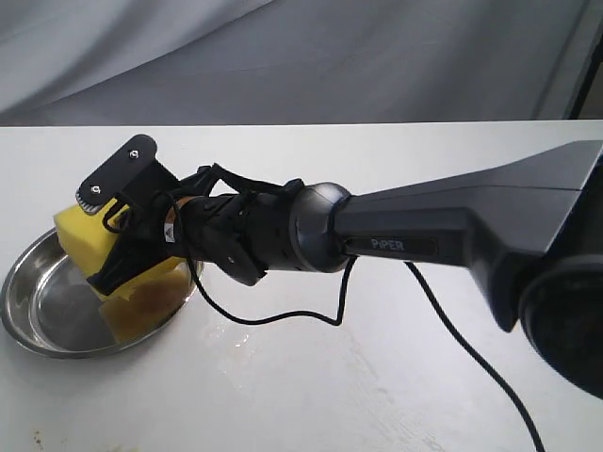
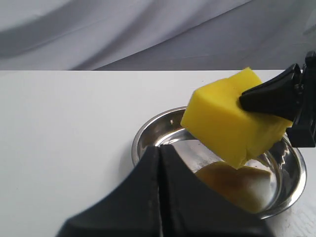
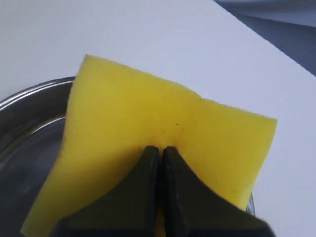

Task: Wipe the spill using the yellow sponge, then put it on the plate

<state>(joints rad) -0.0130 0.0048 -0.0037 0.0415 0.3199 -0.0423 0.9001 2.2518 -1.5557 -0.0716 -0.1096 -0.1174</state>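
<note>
Exterior view: you see the right arm, marked "PiPER", reaching across the white tabletop to the left side, where its right pincer is clamped on the yellow sponge. The sponge hangs tilted over the plate, its lower corner down inside the bowl near the rim closest to the arm; whether it touches the metal you cannot tell. A black cable loops from the wrist down onto the tabletop, and grey cloth fills the background. Left wrist view: the left pincer sits at the lower edge with its two fingers pressed flat together and nothing between them, just beside the plate. Above the plate the yellow sponge is held clear of the rim on this side by the right pincer, which enters from the right edge. An amber-brown patch shows on the shiny floor of the plate under the sponge; you cannot tell whether it is liquid or reflection. Right wrist view: the right pincer pinches the yellow sponge at mid-width, so that the foam creases inward at the fingertips. The plate lies beneath one end of the sponge, the tabletop beyond it.
</note>
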